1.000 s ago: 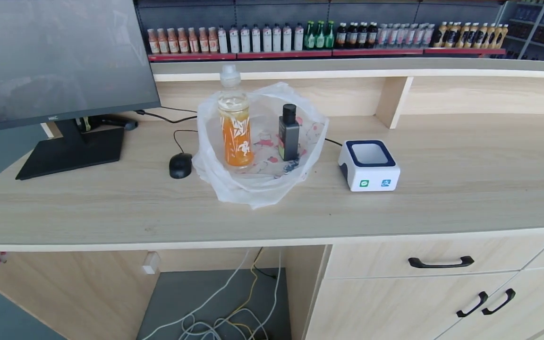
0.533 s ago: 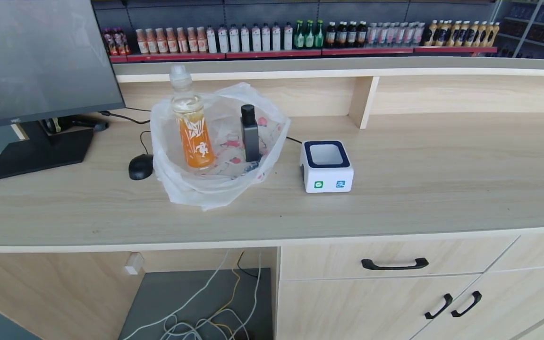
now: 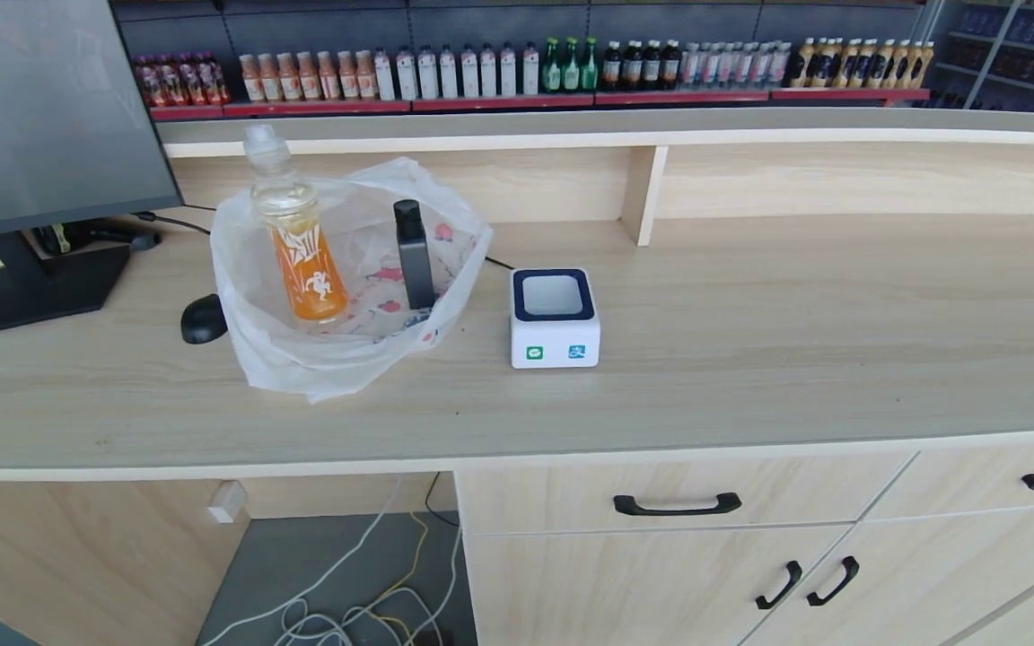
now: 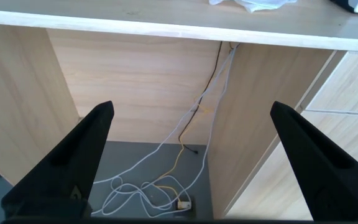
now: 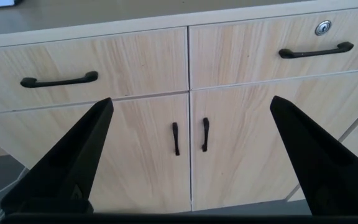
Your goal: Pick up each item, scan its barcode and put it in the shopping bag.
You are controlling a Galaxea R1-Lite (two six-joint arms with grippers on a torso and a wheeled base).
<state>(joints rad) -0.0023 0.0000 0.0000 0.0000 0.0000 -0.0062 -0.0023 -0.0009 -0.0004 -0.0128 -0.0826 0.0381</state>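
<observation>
A white plastic shopping bag (image 3: 302, 359) lies open on the wooden counter (image 3: 750, 359). Two items stand upright inside it: an orange drink bottle (image 3: 299, 247) with a white cap and a slim dark bottle (image 3: 415, 258). Just right of the bag sits the white box scanner (image 3: 555, 320) with a dark-rimmed window on top. My left gripper (image 4: 191, 107) hangs open above counter height, facing the knee space under the counter, with nothing between its fingers. My right gripper (image 5: 191, 101) is also open and holds nothing, and it faces the cabinet fronts.
A monitor (image 3: 32, 108) on a black stand fills the counter's left end, with a black mouse (image 3: 203, 318) beside the bag. A raised ledge and a divider (image 3: 643, 193) back the counter. Cables (image 4: 160, 186) lie on the floor underneath. Drawers and doors carry black handles (image 5: 59, 80).
I have moved sideways to the right, so the whole picture has slid to the left. The bag, both bottles and the scanner keep their places on the counter.
</observation>
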